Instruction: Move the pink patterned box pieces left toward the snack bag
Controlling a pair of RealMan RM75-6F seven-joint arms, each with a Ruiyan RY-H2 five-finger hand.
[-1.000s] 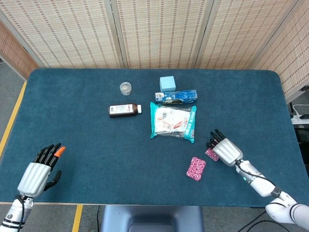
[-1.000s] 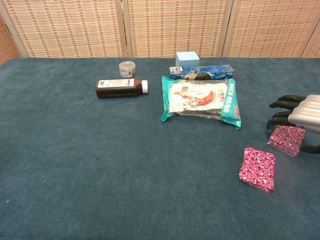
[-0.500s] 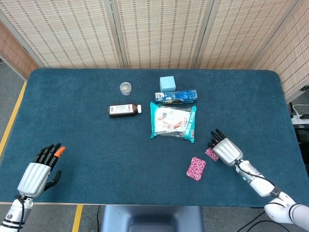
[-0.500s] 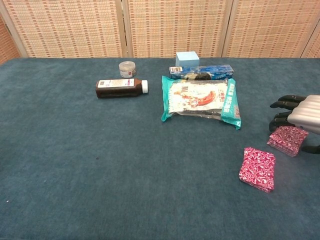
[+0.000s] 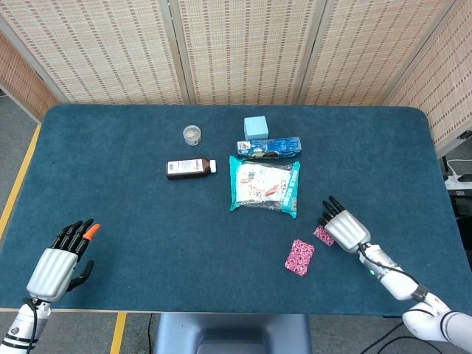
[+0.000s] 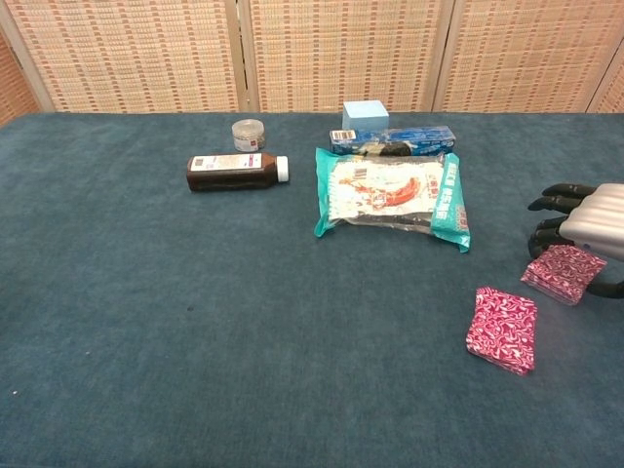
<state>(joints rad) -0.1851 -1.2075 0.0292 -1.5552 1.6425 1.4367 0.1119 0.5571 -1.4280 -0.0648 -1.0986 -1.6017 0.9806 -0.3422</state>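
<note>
Two hands in view. Right hand [image 5: 345, 227] lies low at the desk's right side, dark fingers [image 6: 554, 205] stretched out and apart, palm down over the smaller pink box piece [image 6: 562, 272]; fingers lie over its far edge, but whether anything grips it cannot be told. Second, larger pink box piece [image 6: 502, 315] lies flat just beside it, nearer the front edge, apart from the hand. Snack bag [image 5: 264, 186] sits further in toward desk [image 5: 133, 214] centre, well apart from both pieces. Left hand [image 5: 59, 259] rests open at the front left, fingers extended, holding nothing.
</note>
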